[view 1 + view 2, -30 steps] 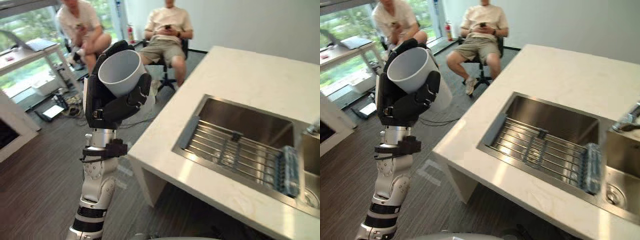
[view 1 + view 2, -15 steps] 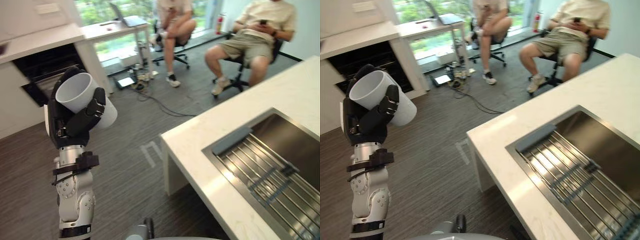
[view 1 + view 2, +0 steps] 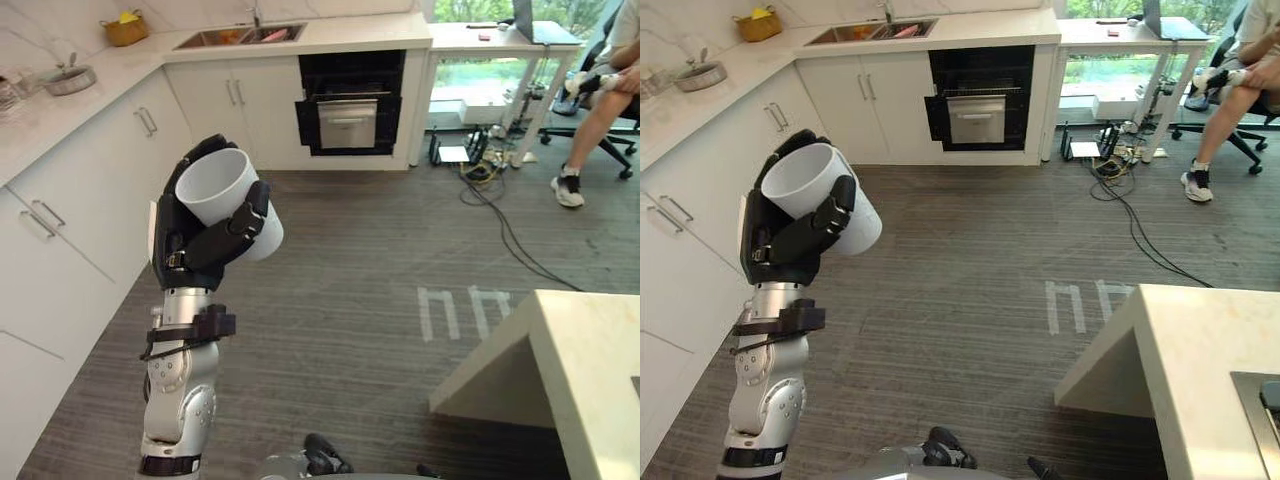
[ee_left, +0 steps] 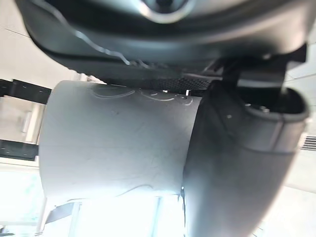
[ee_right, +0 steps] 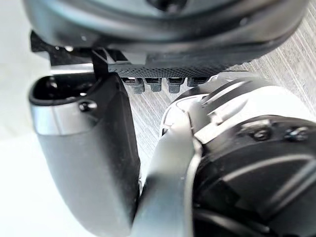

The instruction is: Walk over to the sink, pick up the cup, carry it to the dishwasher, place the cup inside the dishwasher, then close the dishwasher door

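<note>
Mid-carry, by the look of it: pickup done, drop-off not yet. Cup [image 3: 225, 195] up off any surface at left-centre of frame, clasped in L hand [image 3: 190, 265] on an upright forearm. Gripped round the side wall w/ dark fingers, thumb [image 3: 225, 235] laid across the front; mouth tipped up toward upper left, looks empty. Same in L wrist view: white wall tight vs the palm, thumb alongside.

R hand [image 5: 84, 158] seen in own wrist view over grey floor [image 3: 380, 260]; open. No cup there.

Prob. the dishwasher [image 3: 350, 100]: dark built-in unit at top centre, under the white counter [image 3: 350, 32], between white cabinets [image 3: 230, 110] and a desk. Well apart from the cup, w/ open floor between. Door open or not, rack in or out: can't tell from here.

Next, as a judgement: walk fwd toward top centre, keeping grip firm and cup roughly level. Steer clear of cables [image 3: 500, 220] trailing across floor at upper right, and of the island [image 3: 590, 350] corner at lower right. Also a person [image 3: 600, 110] seated at far upper right, off the likely path. Once close: check door is down, lower cup into the rack, let go only when it sits stable, pull hand out, then shut the door
</note>
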You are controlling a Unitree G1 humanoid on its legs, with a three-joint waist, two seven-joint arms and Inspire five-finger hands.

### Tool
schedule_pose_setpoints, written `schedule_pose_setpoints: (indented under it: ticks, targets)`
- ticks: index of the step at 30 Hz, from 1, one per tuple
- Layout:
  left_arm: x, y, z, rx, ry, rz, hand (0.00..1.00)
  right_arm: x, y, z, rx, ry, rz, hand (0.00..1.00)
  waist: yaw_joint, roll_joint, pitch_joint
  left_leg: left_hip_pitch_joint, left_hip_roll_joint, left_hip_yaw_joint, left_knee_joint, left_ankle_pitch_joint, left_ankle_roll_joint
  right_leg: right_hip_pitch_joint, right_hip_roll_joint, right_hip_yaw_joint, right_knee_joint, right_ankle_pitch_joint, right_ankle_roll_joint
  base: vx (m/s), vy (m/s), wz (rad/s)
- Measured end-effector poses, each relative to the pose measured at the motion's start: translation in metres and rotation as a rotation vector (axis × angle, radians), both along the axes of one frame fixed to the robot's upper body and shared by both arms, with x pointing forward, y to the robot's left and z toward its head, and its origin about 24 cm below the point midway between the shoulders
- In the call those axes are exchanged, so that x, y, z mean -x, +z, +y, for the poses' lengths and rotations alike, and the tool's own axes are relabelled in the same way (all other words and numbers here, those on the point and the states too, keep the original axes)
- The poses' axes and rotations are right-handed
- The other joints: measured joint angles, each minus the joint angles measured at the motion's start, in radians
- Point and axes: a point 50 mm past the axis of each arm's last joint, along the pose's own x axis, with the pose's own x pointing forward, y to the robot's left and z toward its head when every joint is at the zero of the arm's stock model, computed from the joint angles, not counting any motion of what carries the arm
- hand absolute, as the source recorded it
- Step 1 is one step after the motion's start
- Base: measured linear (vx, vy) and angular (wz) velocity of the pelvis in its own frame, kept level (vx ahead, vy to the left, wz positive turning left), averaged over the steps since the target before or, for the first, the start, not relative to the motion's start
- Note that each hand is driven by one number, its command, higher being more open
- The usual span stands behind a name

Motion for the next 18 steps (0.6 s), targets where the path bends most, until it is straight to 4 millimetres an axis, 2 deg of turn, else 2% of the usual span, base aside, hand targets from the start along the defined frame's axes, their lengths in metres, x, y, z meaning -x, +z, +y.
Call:
schedule_pose_setpoints:
  ticks: [2, 4, 5, 8, 9, 10, 11, 12, 13, 14, 15, 16, 17, 18]
  targets:
    - [0.000, -0.001, 0.000, -0.007, -0.008, 0.011, 0.00, -0.004, 0.000, 0.001, -0.003, 0.036, -0.003, 1.00, 0.003, -0.007, -0.003, -0.009, -0.024, -0.047, -0.020, 0.016, 0.013, -0.012, 0.000, 0.029, 0.000, 0.009, 0.012, -0.12, 0.125, 0.20]
    - [0.004, -0.007, 0.008, -0.006, 0.021, 0.035, 0.00, -0.014, 0.001, 0.000, -0.004, 0.109, 0.004, 1.00, 0.013, -0.015, -0.007, -0.038, -0.030, -0.199, 0.025, 0.022, 0.021, -0.034, -0.011, 0.064, 0.004, 0.029, 0.030, -0.04, 0.022, -0.14]
    - [0.007, -0.010, 0.015, 0.004, 0.048, 0.051, 0.00, -0.022, 0.002, -0.001, -0.006, 0.140, 0.003, 1.00, 0.030, -0.015, -0.007, -0.054, -0.028, -0.280, 0.048, 0.029, 0.010, -0.047, -0.017, 0.096, 0.001, 0.041, 0.032, 0.01, -0.061, -0.53]
    - [0.015, -0.018, 0.028, 0.007, 0.094, 0.076, 0.00, -0.032, 0.003, -0.002, -0.006, 0.162, -0.012, 1.00, 0.048, -0.019, -0.007, -0.039, -0.032, -0.303, 0.028, 0.039, -0.006, -0.055, -0.026, 0.144, -0.004, 0.056, 0.033, -0.05, 0.007, -0.43]
    - [0.017, -0.020, 0.027, 0.016, 0.094, 0.081, 0.00, -0.034, 0.004, -0.002, -0.002, 0.163, -0.019, 1.00, 0.050, -0.028, -0.004, -0.037, -0.041, -0.316, 0.023, 0.039, -0.011, -0.059, -0.039, 0.144, 0.006, 0.049, 0.021, -0.05, 0.079, -0.26]
    - [0.019, -0.023, 0.025, 0.014, 0.077, 0.089, 0.00, -0.034, 0.004, -0.002, 0.009, 0.161, -0.013, 1.00, 0.063, -0.045, -0.005, -0.052, -0.047, -0.393, 0.106, -0.009, -0.005, -0.077, -0.083, 0.164, 0.051, 0.017, -0.017, 0.00, 0.057, -0.32]
    - [0.019, -0.023, 0.025, 0.010, 0.070, 0.089, 0.00, -0.034, 0.004, -0.002, 0.015, 0.162, -0.014, 1.00, 0.069, -0.050, -0.004, -0.050, -0.046, -0.420, 0.144, -0.042, -0.017, -0.077, -0.097, 0.166, 0.071, 0.007, -0.028, 0.10, 0.033, -0.17]
    - [0.018, -0.023, 0.021, 0.010, 0.049, 0.081, 0.00, -0.030, 0.005, -0.003, 0.031, 0.148, -0.016, 1.00, 0.051, -0.057, -0.001, -0.029, -0.058, -0.440, 0.163, -0.088, -0.065, -0.077, -0.130, 0.157, 0.170, -0.019, -0.088, 0.15, 0.041, 0.17]
    - [0.018, -0.023, 0.018, 0.020, 0.038, 0.077, 0.00, -0.032, 0.007, -0.008, 0.065, 0.131, -0.040, 1.00, 0.036, -0.059, 0.001, -0.014, -0.082, -0.452, 0.149, -0.099, -0.050, -0.125, -0.194, 0.168, 0.344, -0.009, -0.135, 0.14, 0.136, 0.48]
    - [0.016, -0.024, 0.012, 0.029, 0.018, 0.080, 0.00, -0.036, 0.010, -0.013, 0.095, 0.079, -0.083, 1.00, 0.017, -0.061, 0.002, 0.021, -0.107, -0.474, 0.114, -0.103, -0.044, -0.222, -0.254, 0.237, 0.563, 0.076, -0.252, 0.09, 0.191, 0.45]
    - [0.015, -0.024, 0.009, 0.024, 0.004, 0.081, 0.00, -0.038, 0.012, -0.016, 0.102, 0.054, -0.104, 1.00, 0.009, -0.063, 0.004, 0.041, -0.113, -0.485, 0.097, -0.099, -0.049, -0.267, -0.264, 0.288, 0.642, 0.117, -0.268, 0.11, 0.217, 0.56]
    - [0.010, -0.027, 0.003, 0.025, -0.027, 0.090, 0.00, -0.041, 0.012, -0.015, 0.091, 0.012, -0.127, 1.00, 0.000, -0.057, 0.006, 0.077, -0.117, -0.521, 0.067, -0.089, -0.057, -0.336, -0.228, 0.393, 0.725, 0.106, -0.206, 0.16, 0.182, 0.75]
    - [0.004, -0.032, -0.004, 0.033, -0.055, 0.113, 0.00, -0.036, 0.010, -0.011, 0.075, -0.021, -0.121, 1.00, -0.001, -0.052, 0.008, 0.108, -0.117, -0.561, 0.027, -0.076, -0.059, -0.376, -0.165, 0.448, 0.705, 0.070, -0.147, 0.16, 0.149, 0.85]
    - [0.002, -0.035, -0.007, 0.035, -0.066, 0.126, 0.00, -0.031, 0.009, -0.007, 0.061, -0.035, -0.114, 1.00, -0.002, -0.050, 0.009, 0.121, -0.119, -0.585, 0.007, -0.071, -0.064, -0.393, -0.133, 0.471, 0.671, 0.056, -0.123, 0.18, 0.094, 1.02]
